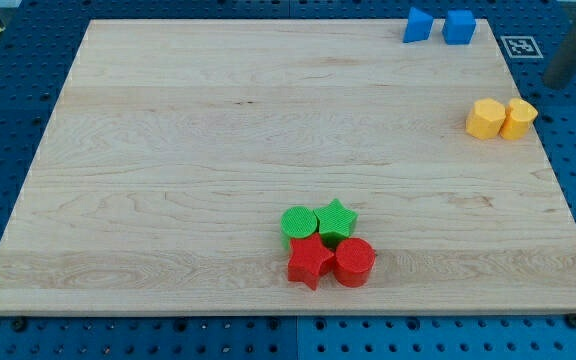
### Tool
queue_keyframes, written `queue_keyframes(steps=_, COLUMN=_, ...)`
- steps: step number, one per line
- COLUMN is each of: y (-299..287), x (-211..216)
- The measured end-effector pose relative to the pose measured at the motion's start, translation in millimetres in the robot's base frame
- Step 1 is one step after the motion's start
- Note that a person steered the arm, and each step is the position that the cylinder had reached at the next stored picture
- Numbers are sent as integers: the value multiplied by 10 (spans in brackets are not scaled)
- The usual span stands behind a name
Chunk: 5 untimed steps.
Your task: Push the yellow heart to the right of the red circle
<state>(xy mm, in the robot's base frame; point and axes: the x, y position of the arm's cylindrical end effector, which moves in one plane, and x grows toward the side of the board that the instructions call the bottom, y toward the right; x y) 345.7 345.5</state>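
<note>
Two yellow blocks sit touching near the board's right edge. The left one (486, 118) looks like a hexagon and the right one (519, 117) like the yellow heart. The red circle (355, 263) lies near the view's bottom centre, touching a red star (310, 261) on its left. My rod shows blurred at the view's top right, beyond the board's edge. My tip (555, 80) is up and to the right of the yellow blocks, apart from them.
A green circle (299, 222) and a green star (336, 219) sit just above the red blocks, packed against them. A blue triangle (418, 25) and a blue cube (459, 26) stand at the board's top right corner. The wooden board (188, 150) lies on a blue perforated table.
</note>
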Motion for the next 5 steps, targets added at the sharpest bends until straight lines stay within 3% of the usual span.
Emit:
queue_keyframes(steps=2, y=-738, x=634)
queue_keyframes(steps=3, y=-1416, x=637)
queue_keyframes(steps=5, y=-1451, x=641)
